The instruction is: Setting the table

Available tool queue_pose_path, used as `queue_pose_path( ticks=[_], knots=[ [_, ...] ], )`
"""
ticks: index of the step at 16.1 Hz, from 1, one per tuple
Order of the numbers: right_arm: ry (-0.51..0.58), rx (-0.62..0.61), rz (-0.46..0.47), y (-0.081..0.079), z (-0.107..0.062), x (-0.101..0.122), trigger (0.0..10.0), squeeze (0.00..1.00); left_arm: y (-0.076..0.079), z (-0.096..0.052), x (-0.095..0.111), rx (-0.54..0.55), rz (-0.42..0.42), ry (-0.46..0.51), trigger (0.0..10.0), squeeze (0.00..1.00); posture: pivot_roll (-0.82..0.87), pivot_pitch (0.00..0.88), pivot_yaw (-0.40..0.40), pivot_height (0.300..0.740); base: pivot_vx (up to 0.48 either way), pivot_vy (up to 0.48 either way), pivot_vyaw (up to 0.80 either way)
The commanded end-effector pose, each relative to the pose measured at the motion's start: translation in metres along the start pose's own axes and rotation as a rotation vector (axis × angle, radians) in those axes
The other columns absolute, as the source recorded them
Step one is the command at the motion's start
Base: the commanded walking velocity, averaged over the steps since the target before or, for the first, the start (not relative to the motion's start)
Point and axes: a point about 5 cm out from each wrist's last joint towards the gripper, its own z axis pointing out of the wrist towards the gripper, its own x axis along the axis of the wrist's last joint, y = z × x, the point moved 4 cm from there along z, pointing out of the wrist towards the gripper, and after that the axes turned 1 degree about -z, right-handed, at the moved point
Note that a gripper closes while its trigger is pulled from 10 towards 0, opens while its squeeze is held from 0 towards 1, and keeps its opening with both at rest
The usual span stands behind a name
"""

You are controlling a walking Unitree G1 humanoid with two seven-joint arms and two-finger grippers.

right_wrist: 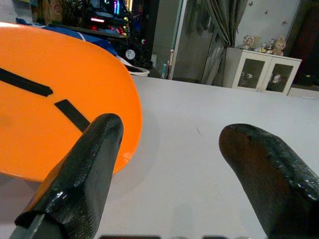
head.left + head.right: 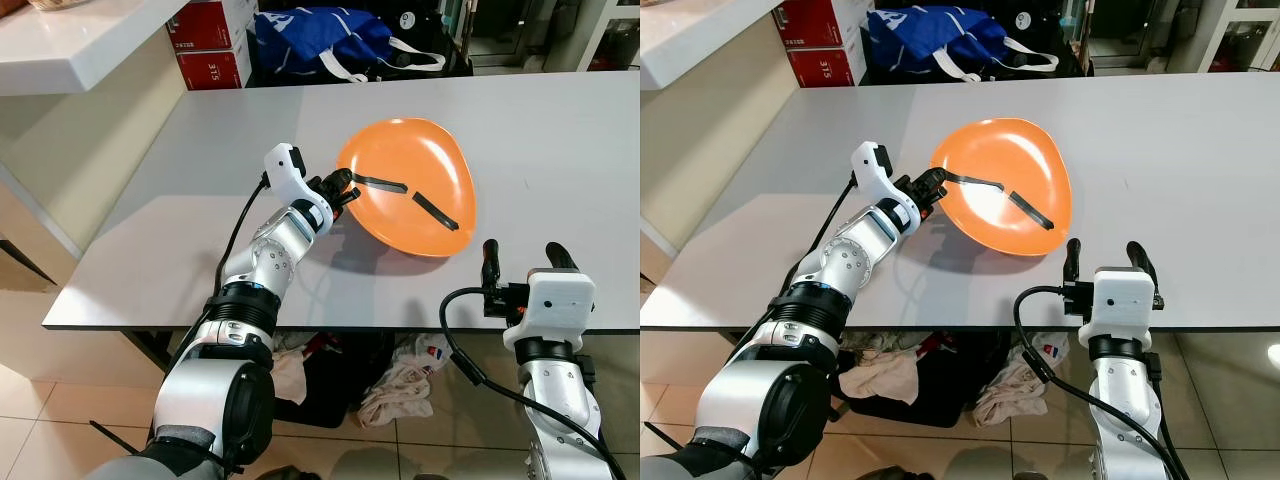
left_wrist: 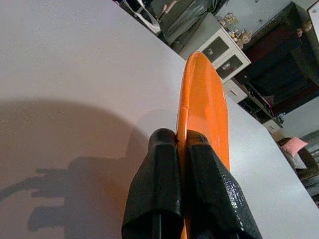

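Note:
An orange plate [image 2: 410, 185] with two black tape strips hangs tilted over the grey table [image 2: 560, 140], its near edge close to the surface. My left gripper [image 2: 345, 190] is shut on the plate's left rim; in the left wrist view the fingers [image 3: 199, 174] pinch the plate [image 3: 202, 99] edge-on. My right gripper [image 2: 521, 259] stands open at the table's front edge, just right of the plate [image 1: 45, 119], with nothing between its fingers [image 1: 89, 164].
A blue bag [image 2: 320, 40] and red boxes [image 2: 212, 45] sit beyond the table's far edge. A white counter [image 2: 70, 40] rises at the left. Crumpled cloths [image 2: 400, 385] lie on the floor under the table. A white cabinet [image 1: 264, 74] stands behind.

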Motion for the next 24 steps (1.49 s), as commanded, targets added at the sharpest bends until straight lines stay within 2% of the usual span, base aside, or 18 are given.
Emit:
queue_pose_path(
  ticks=[1, 2, 3, 9, 10, 12, 13, 20, 24],
  knots=[
    [0.012, 0.006, 0.01, 0.0, 0.0, 0.006, 10.0, 0.0, 0.027, 0.01, -0.006, -0.053, -0.051, 0.009, 0.0, 0.0, -0.17, 0.0, 0.113, 0.74, 0.0, 0.0, 0.0],
    [-0.007, 0.026, 0.005, -0.002, -0.005, 0.004, 10.0, 0.0, -0.009, 0.004, -0.028, 0.111, -0.107, -0.032, 0.0, 0.0, -0.17, 0.0, 0.102, 0.74, 0.0, 0.0, 0.0],
    [-0.014, 0.034, 0.004, -0.003, -0.007, 0.004, 10.0, 0.0, -0.024, -0.001, -0.039, 0.183, -0.122, -0.055, 0.0, 0.0, -0.17, 0.0, 0.103, 0.74, 0.0, 0.0, 0.0],
    [-0.022, 0.036, 0.003, -0.003, -0.009, 0.002, 10.0, 0.0, -0.034, -0.003, -0.044, 0.233, -0.104, -0.062, 0.0, 0.0, -0.17, 0.0, 0.105, 0.74, 0.0, 0.0, 0.0],
    [-0.022, 0.036, 0.003, -0.003, -0.009, 0.002, 10.0, 0.0, -0.035, -0.003, -0.044, 0.239, -0.105, -0.057, 0.0, 1.0, -0.17, 0.0, 0.105, 0.74, 0.0, 0.0, 0.0],
    [-0.023, 0.037, 0.003, -0.003, -0.009, 0.002, 10.0, 0.0, -0.035, -0.003, -0.043, 0.241, -0.102, -0.054, 0.0, 1.0, -0.17, 0.0, 0.105, 0.74, 0.0, 0.0, 0.0],
    [-0.025, 0.036, 0.003, -0.002, -0.009, 0.002, 10.0, 0.0, -0.035, -0.002, -0.042, 0.242, -0.095, -0.05, 10.0, 1.0, -0.17, 0.0, 0.105, 0.74, 0.0, 0.0, 0.0],
    [-0.025, 0.036, 0.002, -0.002, -0.009, 0.003, 10.0, 0.0, -0.04, -0.003, -0.037, 0.284, -0.083, -0.031, 10.0, 1.0, -0.17, 0.0, 0.104, 0.74, 0.0, 0.0, 0.0],
    [-0.025, 0.035, 0.001, -0.002, -0.008, 0.003, 10.0, 0.0, -0.041, -0.003, -0.031, 0.299, -0.036, -0.01, 10.0, 1.0, -0.17, 0.0, 0.106, 0.74, 0.0, 0.0, 0.0]
  ],
)
